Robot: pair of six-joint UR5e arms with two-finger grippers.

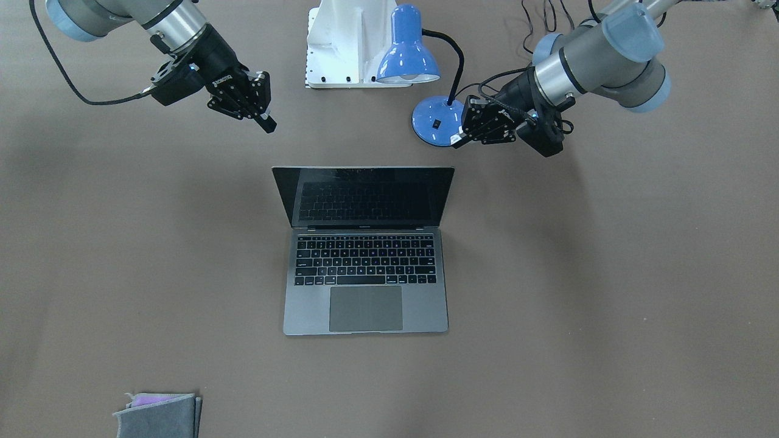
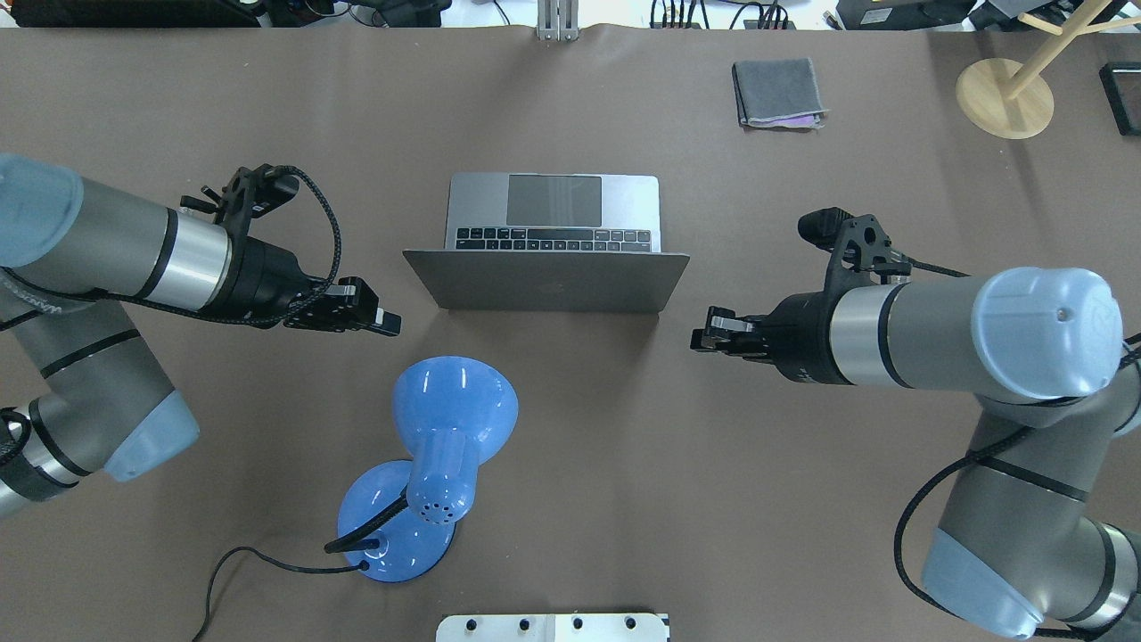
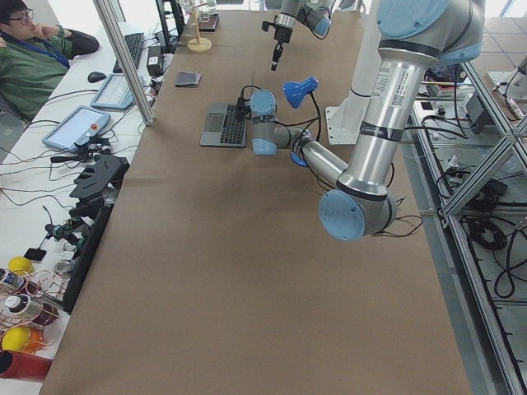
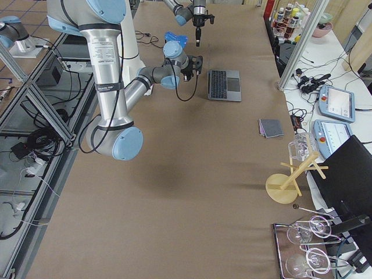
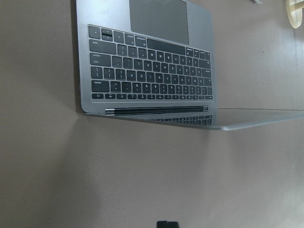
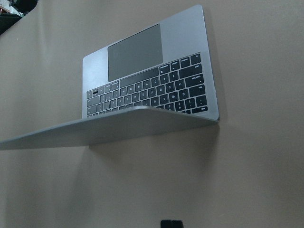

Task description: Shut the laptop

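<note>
The laptop (image 1: 365, 286) stands open at the table's middle, its dark screen upright and tilted back, its grey lid (image 2: 553, 281) toward the robot. My left gripper (image 2: 388, 321) hovers behind the lid's left corner, apart from it, fingers together and empty. My right gripper (image 2: 700, 339) hovers behind the lid's right corner, also apart, shut and empty. The left wrist view shows the keyboard (image 5: 147, 71) and hinge from behind, with the fingertips (image 5: 167, 224) at the bottom edge. The right wrist view shows the lid's back (image 6: 109, 128) edge-on, with the fingertips (image 6: 171, 223) below it.
A blue desk lamp (image 2: 455, 419) stands behind the laptop near my left gripper, its base (image 1: 435, 121) on the robot's side of that gripper. A folded grey cloth (image 2: 777, 92) lies at the far right. A wooden stand (image 2: 1003, 98) is at the far right corner.
</note>
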